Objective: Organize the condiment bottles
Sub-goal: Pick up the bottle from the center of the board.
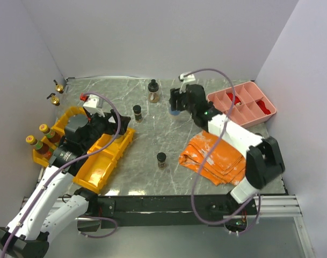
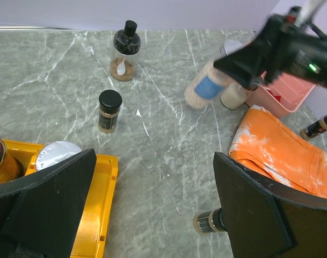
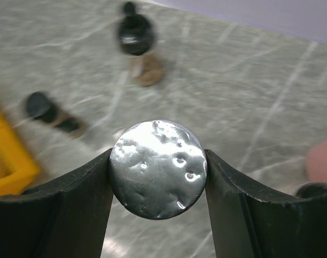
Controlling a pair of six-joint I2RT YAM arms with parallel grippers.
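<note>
Upper left, two brass taps point(image 1: 58, 85) point(image 1: 55, 99). At least four black-capped bottles point(image 1: 152, 89) point(image 1: 137, 112) point(image 1: 161, 160) stand on open bench point(image 1: 152, 134). Two bright-capped bottles point(image 1: 44, 129) point(image 1: 32, 141) in the far-left yellow bin point(image 1: 40, 156). One foil-topped bottle point(image 3: 158, 169) between jaws. One pink tray point(image 1: 250, 86), one orange cloth point(image 1: 219, 158).

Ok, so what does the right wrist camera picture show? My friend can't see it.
The black right gripper clamps a round bottle with a shiny silver foil top. Behind, blurred on the grey marble table, are a black-topped clear jar, a small black-capped bottle and the corner of a yellow plastic bin.
</note>
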